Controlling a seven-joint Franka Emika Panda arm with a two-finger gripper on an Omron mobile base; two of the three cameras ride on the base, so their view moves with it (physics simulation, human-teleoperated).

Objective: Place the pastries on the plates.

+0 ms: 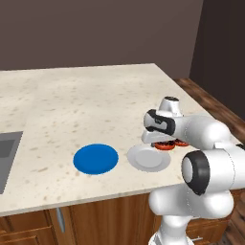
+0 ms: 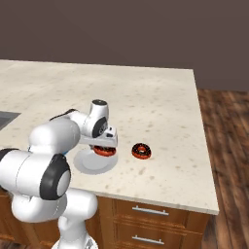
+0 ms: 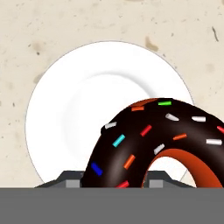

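Doughnut (image 3: 144,144) in gripper (image 2: 104,148), above white plate (image 3: 70,109).

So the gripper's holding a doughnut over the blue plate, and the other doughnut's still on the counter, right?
Not the blue one: the gripper holds the doughnut over the white plate, as the hand view shows. The blue plate lies beside it. The other doughnut is on the counter.

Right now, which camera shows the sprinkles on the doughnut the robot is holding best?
The hand view: the held doughnut looms close, its coloured sprinkles clear above the white plate. In the right base view it is a small ring under the end effector. The left base view half hides it behind the arm.
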